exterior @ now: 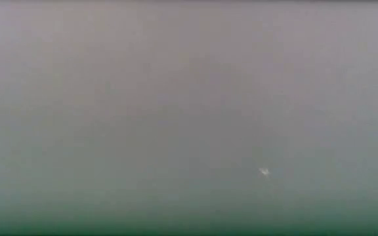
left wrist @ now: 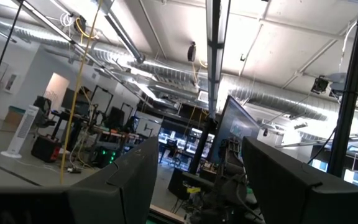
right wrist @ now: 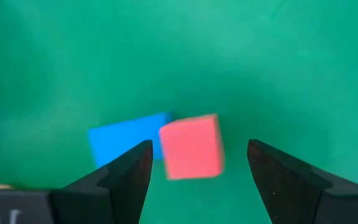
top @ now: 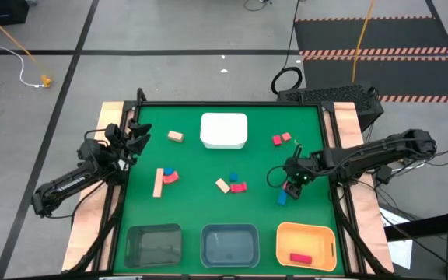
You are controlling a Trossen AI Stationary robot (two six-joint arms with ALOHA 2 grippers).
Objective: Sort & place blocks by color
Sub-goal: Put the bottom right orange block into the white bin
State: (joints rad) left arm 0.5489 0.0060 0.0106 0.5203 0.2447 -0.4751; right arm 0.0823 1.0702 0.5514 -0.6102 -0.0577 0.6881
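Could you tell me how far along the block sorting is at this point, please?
Barely started. Done: one red block lies in the yellow-orange bin; the other two front bins look empty. In hand: the right claw hangs open over a red cube beside a blue block, nothing gripped. Left: the remaining red, blue and tan blocks scattered on the green mat. The left claw waits at the table's left edge.
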